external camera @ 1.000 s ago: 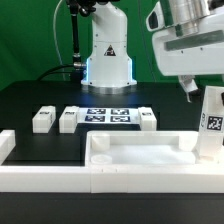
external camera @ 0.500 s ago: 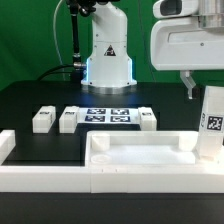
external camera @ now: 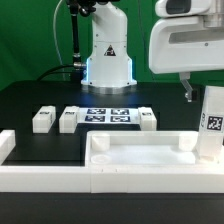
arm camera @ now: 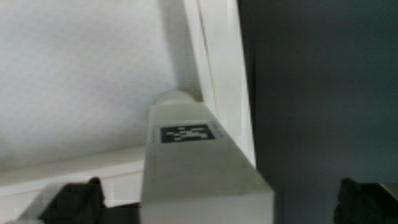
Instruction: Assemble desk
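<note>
Since a second ago gripper (arm camera: 219,198) levelled out from tilt; near-static last half second. Nearest: rail (external camera: 45,176) in front of tabletop (external camera: 140,158), likely backstop. Tabletop white, rimmed, lying flat. At tabletop's exterior-view-right end: upright leg (external camera: 212,120) against rim, tag outward, probably seated for fastening. Around leg top, fingers (arm camera: 71,200) spread wide, holding nothing. Behind tabletop: marker board (external camera: 108,116), three spare legs (external camera: 43,119) beside it; robot base (external camera: 108,55) farthest.

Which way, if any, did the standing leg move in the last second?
No. The standing leg keeps its place beside the tabletop's corner at the exterior view's right.
</note>
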